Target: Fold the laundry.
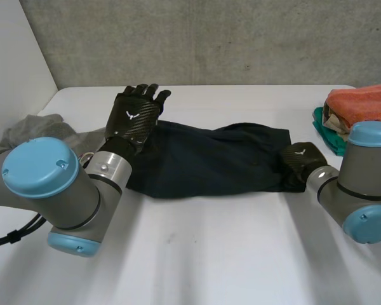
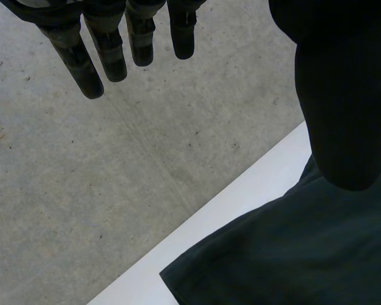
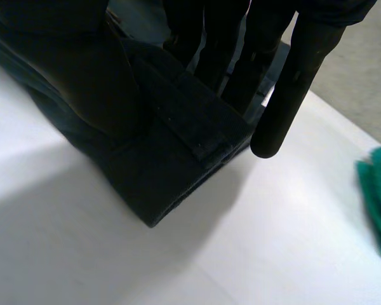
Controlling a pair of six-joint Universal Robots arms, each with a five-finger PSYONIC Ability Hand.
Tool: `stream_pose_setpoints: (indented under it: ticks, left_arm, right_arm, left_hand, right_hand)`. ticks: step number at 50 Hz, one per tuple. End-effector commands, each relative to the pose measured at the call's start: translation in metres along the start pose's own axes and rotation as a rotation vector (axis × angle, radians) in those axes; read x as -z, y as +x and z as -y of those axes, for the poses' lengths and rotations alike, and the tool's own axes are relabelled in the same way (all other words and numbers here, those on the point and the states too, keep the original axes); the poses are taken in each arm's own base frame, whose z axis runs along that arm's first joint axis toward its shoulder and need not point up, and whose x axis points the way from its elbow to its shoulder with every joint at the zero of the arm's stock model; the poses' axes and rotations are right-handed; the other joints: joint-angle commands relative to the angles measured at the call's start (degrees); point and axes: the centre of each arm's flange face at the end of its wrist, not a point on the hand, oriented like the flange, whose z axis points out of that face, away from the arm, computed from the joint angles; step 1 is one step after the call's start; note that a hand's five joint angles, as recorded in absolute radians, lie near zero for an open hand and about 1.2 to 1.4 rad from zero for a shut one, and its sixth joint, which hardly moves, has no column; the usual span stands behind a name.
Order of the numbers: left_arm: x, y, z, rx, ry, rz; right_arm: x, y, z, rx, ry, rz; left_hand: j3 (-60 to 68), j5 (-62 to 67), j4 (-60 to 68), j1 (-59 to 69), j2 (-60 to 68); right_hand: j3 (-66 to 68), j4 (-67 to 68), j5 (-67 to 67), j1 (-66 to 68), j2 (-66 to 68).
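Head view: a dark navy fabric garment (image 1: 203, 162) lies stretched across the middle of the white desk (image 1: 197, 254). The left hand (image 1: 134, 117) hovers over its left end, and the right hand (image 1: 300, 157) sits at its right end. A crumpled grey cloth (image 1: 32, 130) lies at the desk's left side. At the right, an orange cloth (image 1: 362, 105) is piled over a green cloth (image 1: 322, 130).

Left wrist view: the left hand's fingers (image 2: 92, 60) are straight and spread, holding nothing, above the garment's edge.

Right wrist view: the right hand's thumb and fingers (image 3: 292, 82) pinch the garment's folded end against the desk.
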Motion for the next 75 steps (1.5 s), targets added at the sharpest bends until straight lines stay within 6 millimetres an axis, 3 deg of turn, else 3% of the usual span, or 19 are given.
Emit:
stream_pose_setpoints:
  ticks: [1, 6, 13, 16, 17, 20, 21, 25, 27, 29, 30, 33, 35, 42, 49, 55, 62, 69, 75]
  left_arm:
    - [0.004, -0.005, 0.011, -0.001, 0.022, 0.01]
    - [0.01, -0.007, 0.022, -0.001, 0.041, 0.015]
    - [0.016, -0.015, 0.033, 0.013, 0.063, 0.034]
    - [0.017, -0.018, 0.038, 0.044, 0.073, 0.04]
    - [0.018, -0.019, 0.038, 0.05, 0.074, 0.042]
    - [0.019, -0.02, 0.042, 0.073, 0.084, 0.043]
    - [0.02, -0.02, 0.043, 0.076, 0.085, 0.043]
    - [0.02, -0.02, 0.045, 0.084, 0.09, 0.043]
    - [0.019, -0.021, 0.047, 0.085, 0.099, 0.045]
    - [0.016, -0.023, 0.051, 0.086, 0.11, 0.05]
    - [0.016, -0.023, 0.051, 0.086, 0.113, 0.051]
    - [0.01, -0.022, 0.064, 0.092, 0.156, 0.052]
    - [0.005, -0.022, 0.072, 0.097, 0.181, 0.053]
    - [-0.01, 0.0, 0.092, 0.153, 0.189, -0.017]
    - [-0.022, 0.049, 0.073, 0.229, 0.02, -0.153]
    - [-0.028, 0.092, 0.024, 0.227, -0.153, -0.236]
    - [-0.021, 0.098, -0.031, 0.165, -0.361, -0.158]
    - [-0.013, 0.097, -0.054, 0.078, -0.46, -0.155]
    - [-0.006, 0.092, -0.06, 0.058, -0.519, -0.164]
  right_arm:
    - [0.021, 0.049, 0.014, 0.077, 0.007, -0.189]
    - [0.035, 0.076, 0.013, 0.264, -0.048, -0.265]
    - [0.035, 0.076, 0.029, 0.513, -0.016, -0.298]
    - [0.037, 0.025, 0.068, 0.582, 0.189, -0.22]
    - [0.041, -0.006, 0.082, 0.624, 0.307, -0.154]
    - [0.052, -0.053, 0.094, 0.664, 0.463, -0.034]
    - [0.061, -0.079, 0.091, 0.686, 0.529, 0.053]
    - [0.08, -0.135, 0.065, 0.768, 0.609, 0.265]
    - [0.085, -0.154, 0.049, 0.84, 0.613, 0.33]
    - [0.084, -0.157, 0.043, 0.878, 0.602, 0.329]
    - [0.082, -0.155, 0.041, 0.885, 0.587, 0.314]
    - [0.083, -0.146, 0.051, 0.803, 0.562, 0.273]
    - [0.09, -0.119, 0.078, 0.619, 0.575, 0.222]
    - [0.089, -0.042, 0.114, -0.119, 0.542, 0.203]
    - [0.075, 0.009, 0.103, -0.273, 0.363, 0.125]
    - [0.048, 0.005, 0.08, -0.224, 0.189, 0.154]
    - [0.02, -0.009, 0.046, -0.212, 0.046, 0.228]
    - [-0.005, -0.018, 0.013, -0.149, -0.025, 0.231]
    - [-0.006, -0.014, 0.018, -0.034, -0.01, 0.201]
  left_hand:
    - [-2.3, -2.8, -1.7, -0.8, -1.9]
    - [-2.3, -2.8, -1.7, -0.8, -1.9]
    - [-2.3, -2.8, -1.7, -0.8, -1.9]
    - [-2.3, -2.8, -1.7, -0.8, -1.9]
    - [-2.3, -2.8, -1.7, -0.8, -1.9]
    - [-2.3, -2.8, -1.7, -0.8, -1.9]
    - [-2.3, -2.8, -1.7, -0.8, -1.9]
    - [-2.3, -2.8, -1.7, -0.8, -1.9]
    - [-2.3, -2.8, -1.7, -0.8, -1.9]
    - [-2.3, -2.8, -1.7, -0.8, -1.9]
    - [-2.3, -2.8, -1.7, -0.8, -1.9]
    - [-2.3, -2.8, -1.7, -0.8, -1.9]
    - [-2.3, -2.8, -1.7, -0.8, -1.9]
    - [-2.3, -2.8, -1.6, -0.7, -1.8]
    - [-2.1, -2.6, -1.5, -0.5, -1.7]
    - [-1.4, -2.0, -0.8, 0.1, -1.0]
    - [-0.3, -0.8, 0.4, 1.3, 0.2]
    - [0.1, -0.4, 0.7, 1.6, 0.5]
    - [0.6, 0.1, 1.2, 2.1, 1.0]
  right_hand:
    - [12.7, 11.7, 16.1, 20.7, 13.4]
    - [12.7, 11.7, 16.1, 20.7, 13.4]
    - [12.7, 11.7, 16.1, 20.7, 13.4]
    - [12.7, 11.7, 16.1, 20.7, 13.4]
    - [12.7, 11.7, 16.1, 20.7, 13.4]
    - [12.7, 11.7, 16.1, 20.7, 13.4]
    - [12.7, 11.7, 16.1, 20.7, 13.4]
    - [12.7, 11.7, 16.1, 20.7, 13.4]
    - [12.7, 11.7, 16.1, 20.7, 13.4]
    - [-3.6, -4.6, -0.2, 4.4, -3.0]
    - [-33.7, -34.7, -30.3, -25.7, -33.0]
    - [-57.3, -58.3, -53.9, -49.3, -56.6]
    - [-57.3, -58.3, -53.9, -49.3, -56.6]
    - [-57.3, -58.3, -53.9, -49.3, -56.6]
    - [-57.3, -58.3, -53.9, -49.3, -56.6]
    - [-57.3, -58.3, -53.9, -49.3, -56.6]
    - [-57.3, -58.3, -53.9, -49.3, -56.6]
    - [-57.3, -58.3, -53.9, -49.3, -56.6]
    - [-57.3, -58.3, -53.9, -49.3, -56.6]
